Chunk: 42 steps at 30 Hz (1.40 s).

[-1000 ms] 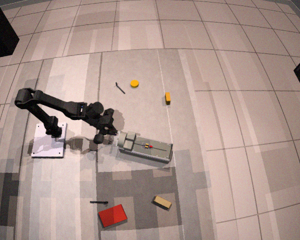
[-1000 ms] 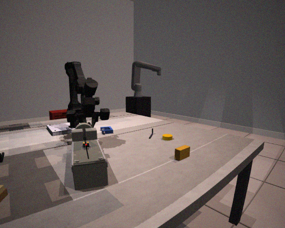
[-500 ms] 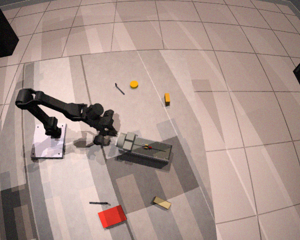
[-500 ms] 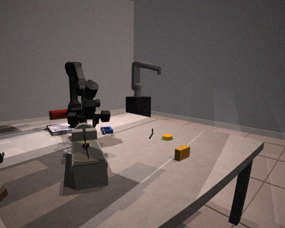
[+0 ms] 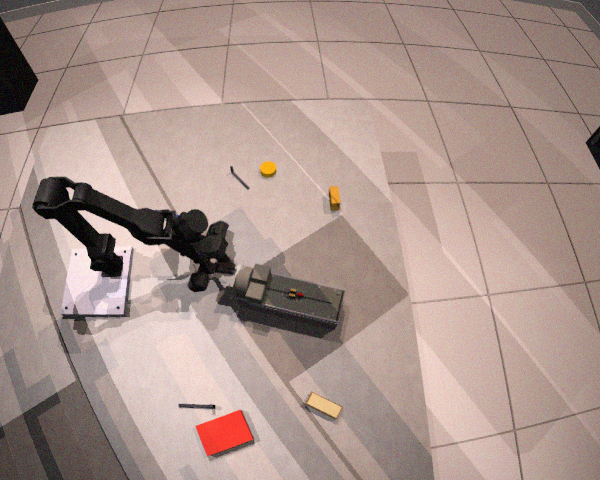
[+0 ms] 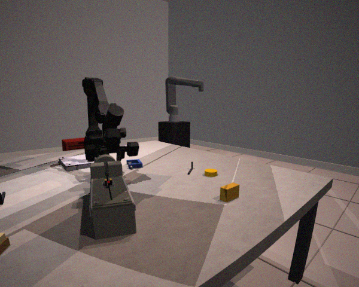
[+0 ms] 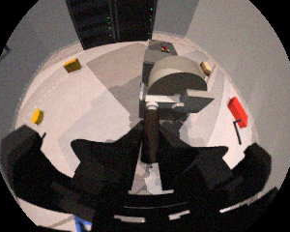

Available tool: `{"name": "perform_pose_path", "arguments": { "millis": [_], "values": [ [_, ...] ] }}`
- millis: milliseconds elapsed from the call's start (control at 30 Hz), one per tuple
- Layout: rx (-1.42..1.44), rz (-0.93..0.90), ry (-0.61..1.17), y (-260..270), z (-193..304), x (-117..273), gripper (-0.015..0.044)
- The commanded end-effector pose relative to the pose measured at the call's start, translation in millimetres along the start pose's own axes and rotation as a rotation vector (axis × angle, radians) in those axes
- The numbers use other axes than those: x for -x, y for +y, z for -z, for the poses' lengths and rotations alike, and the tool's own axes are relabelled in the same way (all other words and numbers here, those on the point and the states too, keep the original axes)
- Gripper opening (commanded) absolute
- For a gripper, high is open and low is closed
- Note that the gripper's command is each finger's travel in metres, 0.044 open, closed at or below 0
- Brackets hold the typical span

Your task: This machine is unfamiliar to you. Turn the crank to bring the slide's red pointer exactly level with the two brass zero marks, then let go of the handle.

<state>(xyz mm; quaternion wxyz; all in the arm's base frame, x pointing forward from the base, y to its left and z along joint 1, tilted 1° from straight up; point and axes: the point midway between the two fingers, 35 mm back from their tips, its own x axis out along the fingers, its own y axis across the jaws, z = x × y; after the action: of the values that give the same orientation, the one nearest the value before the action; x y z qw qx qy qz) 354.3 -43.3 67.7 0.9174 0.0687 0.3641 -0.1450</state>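
Note:
The grey machine (image 5: 310,307) (image 6: 113,220) stands on the table with its crank end towards the arm. My gripper (image 7: 148,124) is shut on the dark crank handle (image 7: 152,123), which lies between the fingers in the wrist view; in the top and exterior views the arm's own parts hide the grip. A pale crank arm (image 7: 166,100) joins the handle in front of the round housing (image 7: 176,72). The red pointer (image 5: 300,295) (image 6: 108,182) sits close beside the two brass marks (image 5: 292,293), on their side away from the crank. The remaining offset looks small, its exact size unclear.
A red block (image 5: 224,432) (image 7: 238,112) and a tan block (image 5: 323,405) (image 7: 206,69) lie on one side of the machine. An orange block (image 5: 334,197) (image 6: 229,192) and a yellow disc (image 5: 267,168) (image 6: 210,172) lie on the other. A blue part (image 6: 134,163) lies near the arm's base.

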Motion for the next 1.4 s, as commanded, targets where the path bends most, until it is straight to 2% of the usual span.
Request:
{"name": "perform_pose_path", "arguments": {
  "millis": [0, 1367],
  "values": [
    [0.003, 0.001, 0.017, -2, 7, -7, 0.0],
    [0.004, 0.002, 0.018, -18, 17, -17, 0.0]
  ]
}}
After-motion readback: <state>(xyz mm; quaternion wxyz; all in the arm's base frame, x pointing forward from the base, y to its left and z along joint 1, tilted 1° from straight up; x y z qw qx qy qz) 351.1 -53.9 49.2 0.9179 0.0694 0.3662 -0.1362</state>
